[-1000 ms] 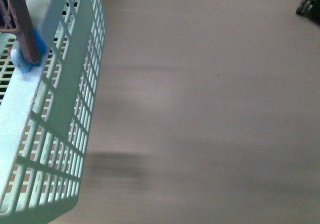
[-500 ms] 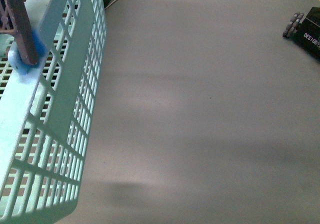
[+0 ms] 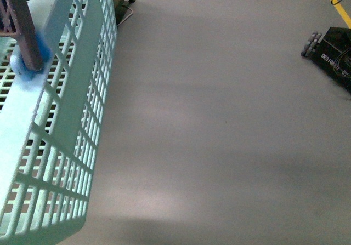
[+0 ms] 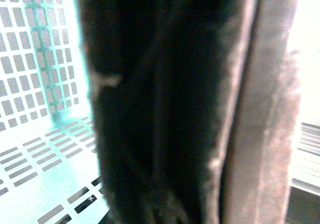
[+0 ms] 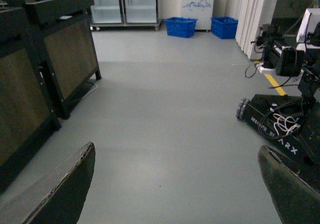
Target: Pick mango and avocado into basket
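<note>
Gaping right pincer (image 5: 176,151) faces floor (image 5: 165,93); basket (image 3: 52,20) at robot's left side.

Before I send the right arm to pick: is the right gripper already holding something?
No, the right gripper is open, its fingers wide apart with only bare grey floor showing between them.

text log | black wheeled base (image 5: 260,108) (image 3: 335,42) | right wrist view: white "ARX" | front view: white "DESI…", remainder unreadable
</note>
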Controlling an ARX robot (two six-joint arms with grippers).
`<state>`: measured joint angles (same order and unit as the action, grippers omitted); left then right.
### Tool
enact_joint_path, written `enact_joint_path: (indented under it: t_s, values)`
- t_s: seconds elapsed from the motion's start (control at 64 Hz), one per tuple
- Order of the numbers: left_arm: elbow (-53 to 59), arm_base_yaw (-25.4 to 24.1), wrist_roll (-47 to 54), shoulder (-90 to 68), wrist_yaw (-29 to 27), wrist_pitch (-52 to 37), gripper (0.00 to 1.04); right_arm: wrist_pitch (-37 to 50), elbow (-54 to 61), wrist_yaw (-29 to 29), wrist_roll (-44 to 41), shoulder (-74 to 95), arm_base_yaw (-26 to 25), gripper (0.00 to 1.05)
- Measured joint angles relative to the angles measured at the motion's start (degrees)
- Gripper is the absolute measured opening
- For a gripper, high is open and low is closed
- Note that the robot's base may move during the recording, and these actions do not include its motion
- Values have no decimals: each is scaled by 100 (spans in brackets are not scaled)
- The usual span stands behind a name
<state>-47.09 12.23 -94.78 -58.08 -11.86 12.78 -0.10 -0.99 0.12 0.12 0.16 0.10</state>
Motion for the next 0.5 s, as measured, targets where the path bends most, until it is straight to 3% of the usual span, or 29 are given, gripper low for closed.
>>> enact_joint_path:
  t_s: [0.5]
  values:
    - [-2, 0, 0, 0, 0, 0, 14, 0, 0, 0, 4, 0, 0, 96]
